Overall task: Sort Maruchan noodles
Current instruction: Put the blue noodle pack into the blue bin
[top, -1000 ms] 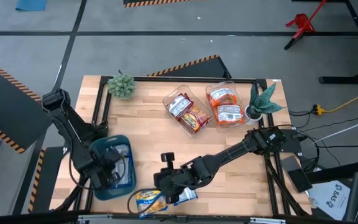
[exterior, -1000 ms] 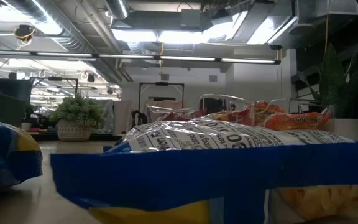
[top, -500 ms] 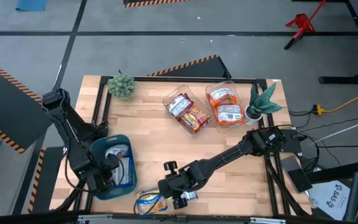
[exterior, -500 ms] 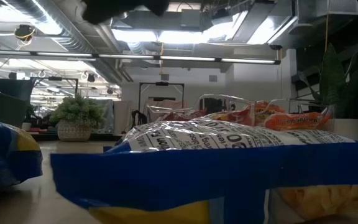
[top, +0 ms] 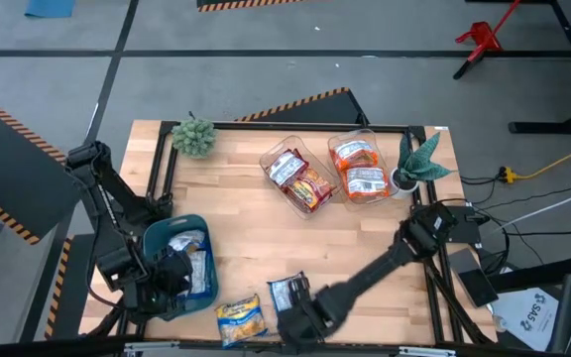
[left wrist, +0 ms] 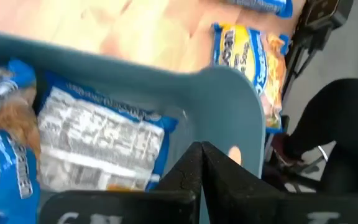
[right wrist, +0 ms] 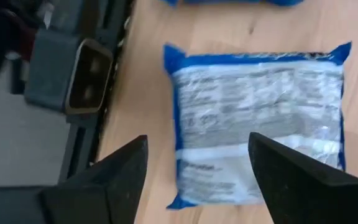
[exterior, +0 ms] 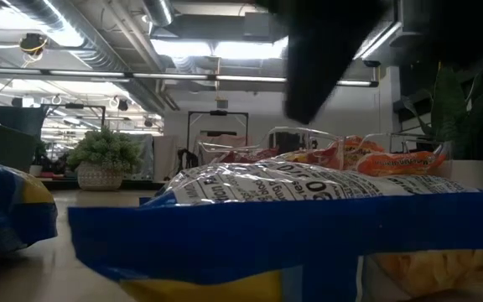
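High view: my right gripper (top: 300, 322) has come down near the table's front edge, over the blue flat plastic noodle packet (top: 287, 291). Right wrist view: fingers spread, packet (right wrist: 258, 118) not yet grasped. Left gripper (left wrist: 202, 163) pressed together over the teal bin (left wrist: 222, 93).

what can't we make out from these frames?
- Right gripper, high view: sits at the table's near edge, so the arm hides its fingers; the right wrist view shows them open over the blue packet.
- Blue bin, high view: the left gripper, shut, covers part of it, so no packet count.
- Low view: the blue packet fills the foreground, hiding the table behind.
- Clear trays: packet print too small.
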Robot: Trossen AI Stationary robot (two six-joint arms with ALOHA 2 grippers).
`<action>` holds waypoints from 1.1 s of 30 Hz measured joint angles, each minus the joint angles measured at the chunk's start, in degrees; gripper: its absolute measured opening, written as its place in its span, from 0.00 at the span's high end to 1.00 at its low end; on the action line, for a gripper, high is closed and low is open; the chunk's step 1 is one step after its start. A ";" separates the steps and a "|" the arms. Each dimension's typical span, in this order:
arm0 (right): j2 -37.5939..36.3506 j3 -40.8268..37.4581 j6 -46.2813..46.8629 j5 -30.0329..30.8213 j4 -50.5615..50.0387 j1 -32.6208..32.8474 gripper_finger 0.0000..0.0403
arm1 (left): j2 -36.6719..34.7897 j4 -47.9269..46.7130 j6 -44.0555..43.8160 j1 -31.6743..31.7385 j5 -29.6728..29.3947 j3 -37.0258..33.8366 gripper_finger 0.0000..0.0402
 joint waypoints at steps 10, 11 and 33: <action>0.24 -5.28 -3.63 11.92 4.82 5.36 0.33 | 0.00 -2.11 0.93 0.04 -5.72 0.02 1.00; 0.24 -6.30 -2.88 11.68 5.76 5.26 0.33 | 0.00 -2.29 0.93 0.04 -5.81 0.02 1.00; 0.04 -19.66 -2.43 33.87 15.96 2.43 0.63 | 0.00 -5.03 0.98 0.03 -9.78 0.02 1.00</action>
